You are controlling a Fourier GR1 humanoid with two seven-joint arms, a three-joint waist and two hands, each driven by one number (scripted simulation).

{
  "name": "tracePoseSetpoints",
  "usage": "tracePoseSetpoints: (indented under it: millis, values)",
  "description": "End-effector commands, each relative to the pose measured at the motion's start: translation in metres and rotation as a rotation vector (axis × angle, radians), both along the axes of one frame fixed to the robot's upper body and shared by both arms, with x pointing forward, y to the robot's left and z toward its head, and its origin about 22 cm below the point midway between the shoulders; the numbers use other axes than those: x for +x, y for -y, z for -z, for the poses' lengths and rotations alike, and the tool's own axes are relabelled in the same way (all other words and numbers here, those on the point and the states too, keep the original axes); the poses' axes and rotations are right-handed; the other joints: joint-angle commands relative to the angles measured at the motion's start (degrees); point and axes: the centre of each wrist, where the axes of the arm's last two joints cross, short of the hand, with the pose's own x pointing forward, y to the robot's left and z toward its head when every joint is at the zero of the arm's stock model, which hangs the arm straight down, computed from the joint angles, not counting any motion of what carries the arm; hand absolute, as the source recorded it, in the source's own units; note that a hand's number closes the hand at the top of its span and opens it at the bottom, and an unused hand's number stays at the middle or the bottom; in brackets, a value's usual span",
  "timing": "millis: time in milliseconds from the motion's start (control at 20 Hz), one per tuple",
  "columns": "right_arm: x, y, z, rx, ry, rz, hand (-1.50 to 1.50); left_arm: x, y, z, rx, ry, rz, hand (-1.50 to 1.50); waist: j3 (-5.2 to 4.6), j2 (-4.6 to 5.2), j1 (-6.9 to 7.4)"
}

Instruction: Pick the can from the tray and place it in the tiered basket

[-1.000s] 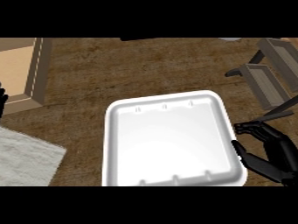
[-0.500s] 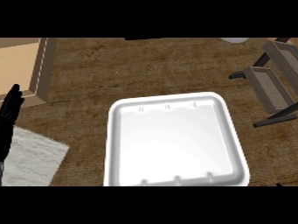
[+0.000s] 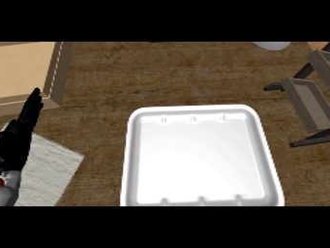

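The white tray [image 3: 200, 157] lies in the middle of the brown counter [image 3: 167, 77], its raised rim with small notches along the near and far edges. Its inner surface shows only white; the can is nowhere to be seen in the head view, neither on the tray nor beside it.

At the right edge stands the tiered basket [image 3: 317, 94], a dark frame with grey slanted shelves, well apart from the tray's right rim. What its shelves hold cannot be made out from this angle.

The left hand [image 3: 17, 138] shows at the view's left side, seen edge-on, its black fingers straight and close together, pointing away toward the far side of the counter. It holds nothing and touches nothing that can be seen. It hangs over the corner of a pale cloth [image 3: 42, 169] that lies on the counter left of the tray. Beyond the fingertips sits an open light brown box [image 3: 17, 72] with raised sides.

A white rounded object [image 3: 271, 45] peeks in at the far edge.
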Motion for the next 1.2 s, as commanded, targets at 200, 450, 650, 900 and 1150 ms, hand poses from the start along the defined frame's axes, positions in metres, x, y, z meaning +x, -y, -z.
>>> tracePoseSetpoints:
  millis: [200, 450, 650, 900, 1150]
  values:
    - [-0.003, -0.045, -0.018, -0.113, -0.113, 0.066, -1.5, 0.014, 0.034, 0.0, 0.002, 0.01, 0.021, 0.0, 0.07, 0.29, 2.11]
    - [-0.004, -0.06, -0.014, -0.124, -0.219, 0.081, -1.5, 0.012, 0.024, -0.006, 0.022, 0.005, 0.046, 0.0, 0.07, 0.25, 2.75]
    - [-0.012, -0.067, 0.01, -0.197, -0.284, 0.044, -1.5, 0.021, 0.021, -0.01, 0.016, 0.019, 0.016, 0.0, 0.11, 0.02, 2.25]
    - [-0.006, -0.092, 0.007, -0.24, -0.305, 0.05, -1.5, 0.024, 0.018, -0.005, -0.006, -0.009, 0.036, 0.0, 0.12, 0.15, 2.14]
    - [-0.017, -0.121, 0.008, -0.266, -0.285, 0.018, -1.5, 0.027, 0.025, 0.005, 0.009, -0.004, 0.025, 0.0, 0.15, 0.04, 1.62]
